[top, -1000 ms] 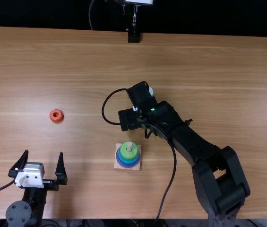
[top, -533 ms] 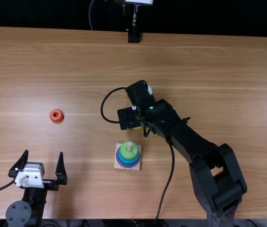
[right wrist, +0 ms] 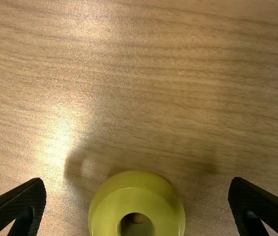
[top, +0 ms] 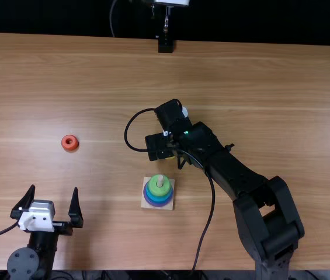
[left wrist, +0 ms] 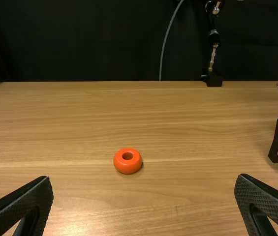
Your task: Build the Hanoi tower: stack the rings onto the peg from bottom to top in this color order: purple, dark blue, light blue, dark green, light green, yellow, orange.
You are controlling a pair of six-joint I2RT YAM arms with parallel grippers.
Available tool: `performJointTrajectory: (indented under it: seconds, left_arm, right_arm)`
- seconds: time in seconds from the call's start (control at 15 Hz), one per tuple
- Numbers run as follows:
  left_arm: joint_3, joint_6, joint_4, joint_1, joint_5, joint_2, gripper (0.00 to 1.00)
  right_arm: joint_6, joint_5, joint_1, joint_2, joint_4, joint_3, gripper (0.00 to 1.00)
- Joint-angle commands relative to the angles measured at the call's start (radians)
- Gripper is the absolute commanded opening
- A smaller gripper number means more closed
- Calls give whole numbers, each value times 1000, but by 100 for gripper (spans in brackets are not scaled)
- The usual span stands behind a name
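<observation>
Lying flat — yellow ring, between fingers of open right claw

The square, pale wooden base is lying flat, its peg standing upright with the tip protruding. A light green ring is topping the stack, with wider blue bands and a purple ring showing beneath; the separate layers between are blending together. Just far of the base, a glossy yellow ring is lying flat, hole upward. Well apart to the left, an orange-red ring is lying flat.
</observation>
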Motion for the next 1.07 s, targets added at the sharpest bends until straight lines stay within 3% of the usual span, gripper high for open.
performJointTrajectory:
  seconds: [0.0,0.07,0.13,0.2,0.4,0.53,0.67,0.8,0.87,0.93,1.0]
  left_arm:
    - [-32,12,-4,10,7,-12,100]
    - [-32,12,-4,10,9,-12,100]
    - [-32,12,-4,10,7,-12,100]
    - [-32,12,-4,10,7,-12,100]
    - [-32,12,-4,10,7,-12,100]
    - [-32,12,-4,10,7,-12,100]
    - [-32,12,-4,10,9,-12,100]
    - [-32,12,-4,10,9,-12,100]
    - [-32,12,-4,10,7,-12,100]
    - [-32,12,-4,10,7,-12,100]
    - [-32,12,-4,10,9,-12,100]
  right_arm:
    - [2,15,-9,26,0,17,96]
    - [2,15,-10,26,0,17,63]
    - [1,15,-10,26,0,17,41]
    - [-1,13,-10,26,0,16,29]
    - [-5,11,-9,26,-1,14,15]
    - [-18,9,-9,26,-31,16,15]
    - [-51,9,-7,26,-92,16,14]
    - [-55,7,-5,26,-108,14,0]
    - [-55,7,-7,26,-106,19,3]
    - [-55,9,-7,24,-108,25,37]
    - [-55,9,-9,24,-112,28,81]
